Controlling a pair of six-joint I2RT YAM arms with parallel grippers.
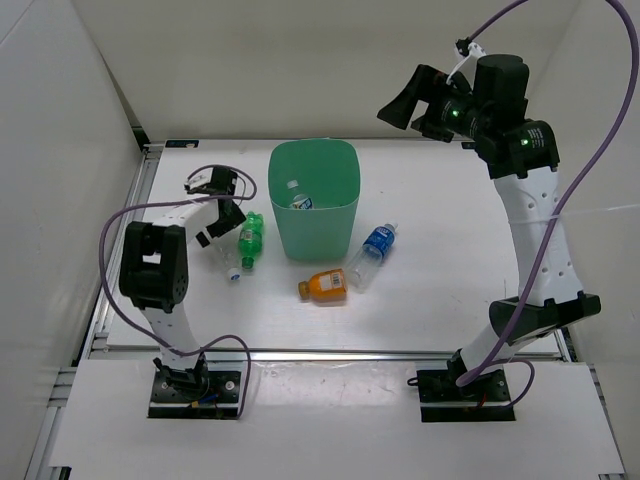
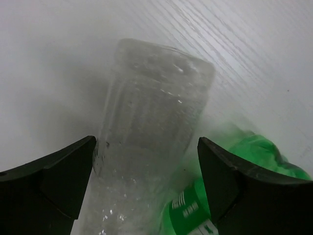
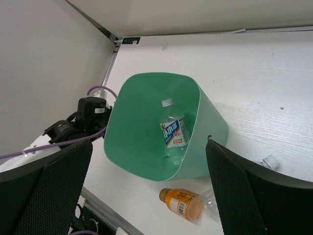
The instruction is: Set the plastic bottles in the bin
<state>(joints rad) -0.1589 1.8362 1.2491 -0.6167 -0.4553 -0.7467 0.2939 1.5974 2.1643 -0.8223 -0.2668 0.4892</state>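
The mint-green bin (image 1: 340,215) stands mid-table with a clear white-capped bottle with a white, blue and red label (image 3: 173,134) inside. A green bottle (image 1: 250,238) and a clear white-capped bottle (image 1: 229,262) lie left of the bin. My left gripper (image 1: 226,236) is low over them, open, its fingers on either side of the clear bottle (image 2: 146,127), with the green bottle (image 2: 239,171) by the right finger. The orange bottle (image 1: 325,287) and the blue-labelled bottle (image 1: 373,252) lie in front of the bin. My right gripper (image 1: 400,105) is open and empty, high above the bin's far right.
The bin (image 3: 215,132) and the orange bottle (image 3: 183,203) show in the right wrist view, with the left arm (image 3: 83,117) beyond the bin. White walls close the table at the back and sides. A metal rail (image 1: 300,352) runs along the near edge.
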